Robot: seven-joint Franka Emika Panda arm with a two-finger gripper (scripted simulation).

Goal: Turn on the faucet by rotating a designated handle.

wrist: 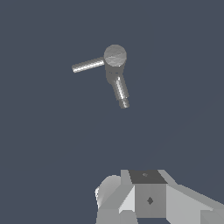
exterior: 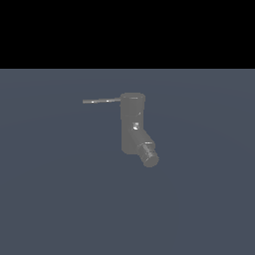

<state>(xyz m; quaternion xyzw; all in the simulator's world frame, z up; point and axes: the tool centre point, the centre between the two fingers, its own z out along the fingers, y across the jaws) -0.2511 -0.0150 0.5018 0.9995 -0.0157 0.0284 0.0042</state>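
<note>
While only its grey blocky base shows in the wrist view, the scene reads:
Claw: gripper (wrist: 148,199); fingers hidden, so grip state cannot be told.
Faucet: dark grey upright cylindrical faucet (exterior: 132,122), well apart from the claw, angled ringed spout.
Handle: thin straight grey rod handle (exterior: 101,100), sticking sideways from the top.
Room: flat blue-grey floor (exterior: 50,199) all around.

Side exterior, overhead wrist: shared faucet (exterior: 133,124)
</note>
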